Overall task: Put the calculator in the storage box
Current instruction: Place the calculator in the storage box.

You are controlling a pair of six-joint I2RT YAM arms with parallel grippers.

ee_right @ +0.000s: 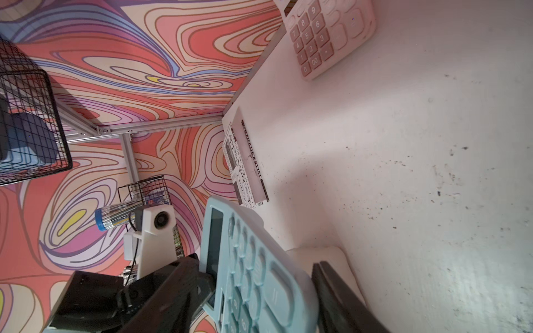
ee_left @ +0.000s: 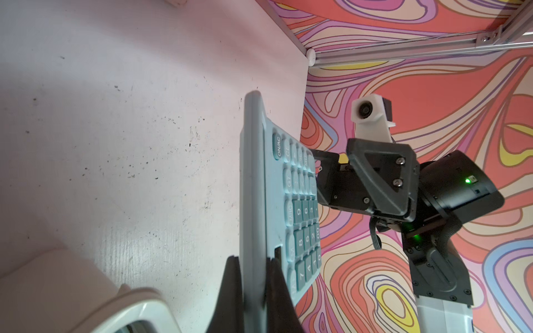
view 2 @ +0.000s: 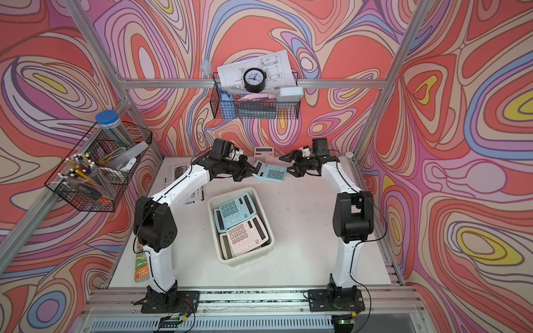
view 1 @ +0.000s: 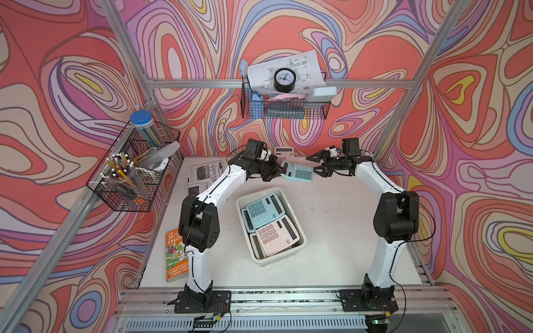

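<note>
The white desk (view 1: pixel 346 230) spreads beneath both grippers. The cream storage box (view 1: pixel 278 256) lies on it below them and on their base side, between the two arms. It already contains a teal calculator (view 1: pixel 261 212) and a pink calculator (view 1: pixel 274 236), stacked over others that are mostly hidden.

A light blue calculator (view 1: pixel 300 172) hangs tilted in the air between the grippers, clear of the desk and outside the box. The left gripper (view 1: pixel 278 170) is clamped on its display end. The right gripper (view 1: pixel 313 166) has its jaws apart at the calculator's key end. I cannot tell whether they touch it.

Another pale pink calculator (view 1: pixel 284 151) lies flat on the desk beyond the left gripper, near the back wall.
</note>
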